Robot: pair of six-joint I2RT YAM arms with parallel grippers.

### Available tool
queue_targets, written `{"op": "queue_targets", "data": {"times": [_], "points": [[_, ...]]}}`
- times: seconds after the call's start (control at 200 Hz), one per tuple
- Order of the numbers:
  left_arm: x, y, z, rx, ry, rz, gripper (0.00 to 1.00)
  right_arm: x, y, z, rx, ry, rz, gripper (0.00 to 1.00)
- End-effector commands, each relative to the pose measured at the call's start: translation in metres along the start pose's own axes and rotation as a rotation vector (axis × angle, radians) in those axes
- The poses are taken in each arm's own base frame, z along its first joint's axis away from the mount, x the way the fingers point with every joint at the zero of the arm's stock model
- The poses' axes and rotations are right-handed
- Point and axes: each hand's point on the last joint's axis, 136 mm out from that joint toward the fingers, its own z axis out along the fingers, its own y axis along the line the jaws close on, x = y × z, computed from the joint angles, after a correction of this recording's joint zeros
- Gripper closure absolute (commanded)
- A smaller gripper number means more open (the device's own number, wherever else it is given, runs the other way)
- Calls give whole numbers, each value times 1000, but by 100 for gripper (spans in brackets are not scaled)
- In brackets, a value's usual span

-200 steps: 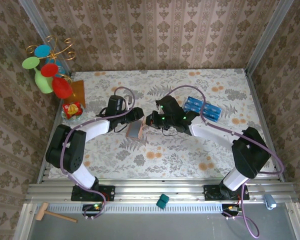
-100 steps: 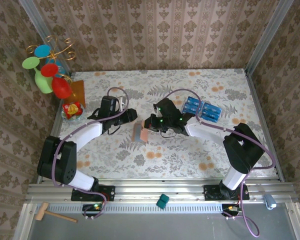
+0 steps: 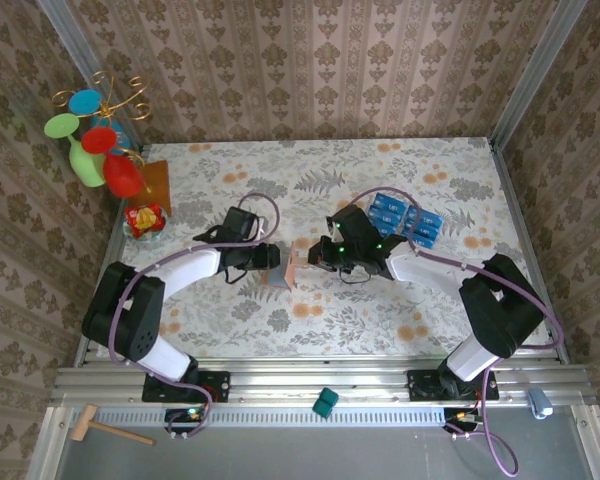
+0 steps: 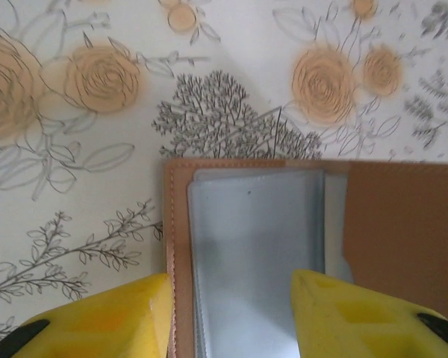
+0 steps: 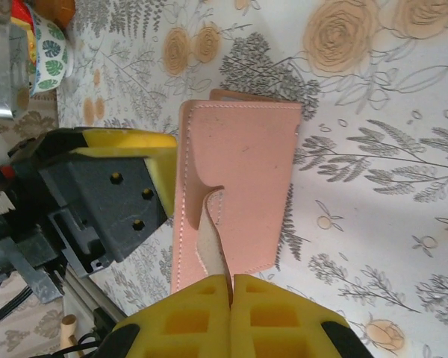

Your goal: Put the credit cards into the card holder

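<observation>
A: Where to look for the card holder (image 3: 286, 270)?

B: Middle of the top view, on the flowered table (image 3: 450, 170), between the left gripper (image 3: 273, 258) and the right gripper (image 3: 305, 258). Lies opened: grey-blue lining towards the left wrist camera, pinkish outer leather towards the right wrist camera.

A: And the right gripper's state?

B: Fully closed. Pinches a flap of the card holder at the bottom centre of its own frame, yellow fingers (image 5: 181, 322) pressed together on the leather.

A: The left one?

B: Part open. Keeps both yellow fingers (image 4: 104, 317) apart at the bottom of its frame, one just beside the stitched left edge, the other over the lining. Cannot tell about contact at the tips.

A: Credit cards?

B: Right of centre in the top view, bunched blue (image 3: 405, 218), behind the right arm, apart from the card holder.

A: Anything else?

B: An amber square (image 3: 156, 181) and a small bowl (image 3: 145, 222) at the table's left edge.
</observation>
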Motion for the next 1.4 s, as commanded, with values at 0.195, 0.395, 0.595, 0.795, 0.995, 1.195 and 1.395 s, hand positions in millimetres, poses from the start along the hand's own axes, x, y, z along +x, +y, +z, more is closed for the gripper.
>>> {"op": "queue_targets", "data": {"times": [0.195, 0.395, 0.595, 0.795, 0.995, 1.195, 1.395], "points": [[7, 8, 12, -101, 62, 71, 55, 10, -48, -7, 122, 22, 28, 100], [9, 8, 16, -109, 80, 76, 55, 20, -87, -6, 261, 58, 77, 100], [6, 4, 14, -105, 76, 82, 54, 26, -106, 5, 303, 99, 110, 100], [4, -7, 12, -38, 49, 75, 54, 25, -108, 10, 312, 106, 112, 95], [0, -19, 8, 50, 11, 44, 65, 19, -104, 9, 314, 93, 103, 82], [-3, -19, 4, 60, -5, 24, 88, 12, -94, -2, 313, 74, 61, 52], [-5, -19, -1, 53, -14, 27, 92, -3, -79, -37, 349, -5, 2, 38]]}}
